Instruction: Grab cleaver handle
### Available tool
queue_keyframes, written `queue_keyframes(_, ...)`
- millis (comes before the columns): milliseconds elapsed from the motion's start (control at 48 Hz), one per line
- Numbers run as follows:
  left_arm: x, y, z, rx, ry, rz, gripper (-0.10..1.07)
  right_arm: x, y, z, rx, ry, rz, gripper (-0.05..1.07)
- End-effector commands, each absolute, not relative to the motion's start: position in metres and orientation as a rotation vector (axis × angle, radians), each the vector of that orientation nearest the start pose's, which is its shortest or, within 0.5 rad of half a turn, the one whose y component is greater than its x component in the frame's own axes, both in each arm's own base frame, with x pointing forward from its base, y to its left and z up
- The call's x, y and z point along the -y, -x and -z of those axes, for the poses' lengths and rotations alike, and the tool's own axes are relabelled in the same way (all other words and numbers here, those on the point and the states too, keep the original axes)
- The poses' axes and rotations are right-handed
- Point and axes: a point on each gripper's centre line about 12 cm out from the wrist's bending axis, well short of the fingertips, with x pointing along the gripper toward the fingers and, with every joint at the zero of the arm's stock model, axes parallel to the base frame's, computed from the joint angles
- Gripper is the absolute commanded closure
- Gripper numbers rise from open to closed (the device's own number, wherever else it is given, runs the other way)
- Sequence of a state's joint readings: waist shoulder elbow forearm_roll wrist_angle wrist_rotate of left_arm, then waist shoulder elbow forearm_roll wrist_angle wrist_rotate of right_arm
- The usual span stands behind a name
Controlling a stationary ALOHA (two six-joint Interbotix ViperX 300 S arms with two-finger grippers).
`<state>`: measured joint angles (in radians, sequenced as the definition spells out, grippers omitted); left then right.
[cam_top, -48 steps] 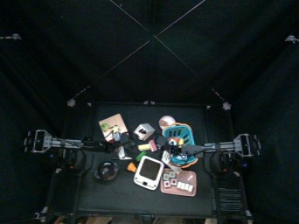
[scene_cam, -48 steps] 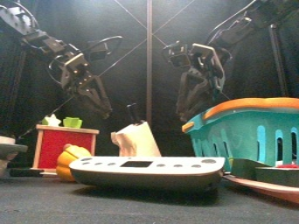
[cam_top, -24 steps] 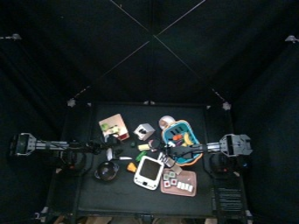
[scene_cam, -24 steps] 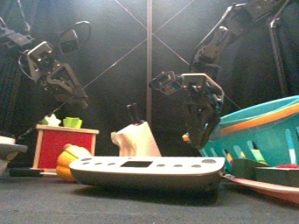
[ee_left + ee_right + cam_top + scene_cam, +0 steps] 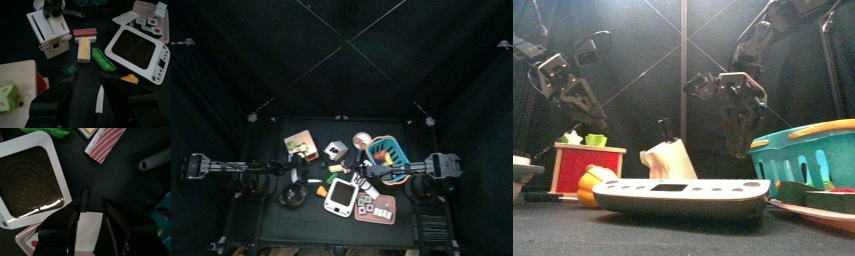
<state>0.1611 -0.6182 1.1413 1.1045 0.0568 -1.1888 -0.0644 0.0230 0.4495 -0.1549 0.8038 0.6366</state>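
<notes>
stubby black cleaver handle (image 5: 129, 79) on flat white blade (image 5: 137, 51)

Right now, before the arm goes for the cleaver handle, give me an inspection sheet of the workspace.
surface: black table, crowded in the middle.
job's things: cleaver handle, black stub at the blade's corner, not gripped.
clutter: teal basket, knife block, pink tray, green pod.
grippers: right gripper open, next to the cleaver blade; left gripper raised, off to the side.
cables: loop on the left arm.
surroundings: black curtains; nobody seen.
</notes>
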Motion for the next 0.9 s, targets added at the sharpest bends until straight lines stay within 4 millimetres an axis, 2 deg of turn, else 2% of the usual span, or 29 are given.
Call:
queue_keyframes(0, -0.044, -0.233, -0.197, -0.532, 0.114, -0.228, 0.15, 0.036, -0.368, -0.181, -1.185, -0.432, 0.475, 0.26)
queue_keyframes(500, -0.044, -0.228, -0.190, -0.552, 0.118, -0.231, 0.15, 0.034, -0.370, -0.145, -1.196, -0.469, 0.465, 0.24)
queue_keyframes(875, -0.044, -0.227, -0.187, -0.560, 0.118, -0.237, 0.15, 0.027, -0.374, -0.143, -1.177, -0.496, 0.442, 0.24)
